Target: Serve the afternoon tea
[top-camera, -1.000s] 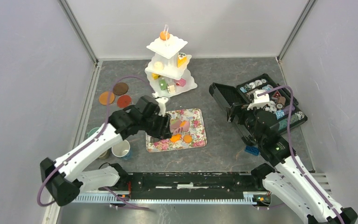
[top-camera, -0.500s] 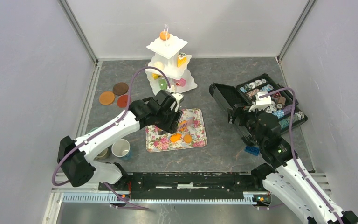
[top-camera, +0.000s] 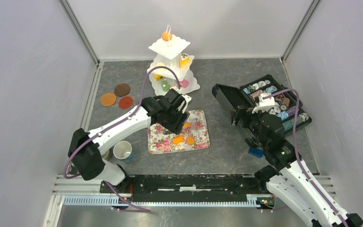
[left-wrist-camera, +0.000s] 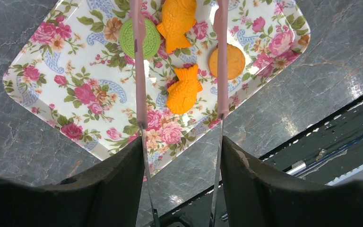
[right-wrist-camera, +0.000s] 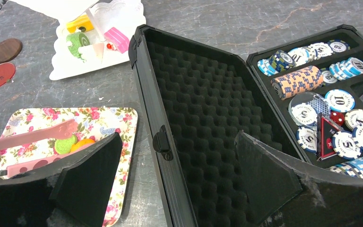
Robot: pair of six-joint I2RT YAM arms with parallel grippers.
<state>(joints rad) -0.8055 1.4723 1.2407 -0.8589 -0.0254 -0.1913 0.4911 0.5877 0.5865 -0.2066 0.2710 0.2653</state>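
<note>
Grey marbled tabletop, floral tray beneath the left claw, which clamps pink tongs. Their blades gape either side of a plated orange fish cake. Next, I'd guess, the tongs close over the food on the tray. The right claw gapes empty beside poker chips marked 10 and 5.

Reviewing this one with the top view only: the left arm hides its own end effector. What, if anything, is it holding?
Observer: Pink-tipped tongs, clamped in the left end effector.
Operator: Are they gripping any food?
Observer: No. Their arms stand apart, and a fish cake lies loose on the tray between them.
Operator: And the other side?
Observer: The right end effector is open and empty, facing the foam lid of the case.
</note>
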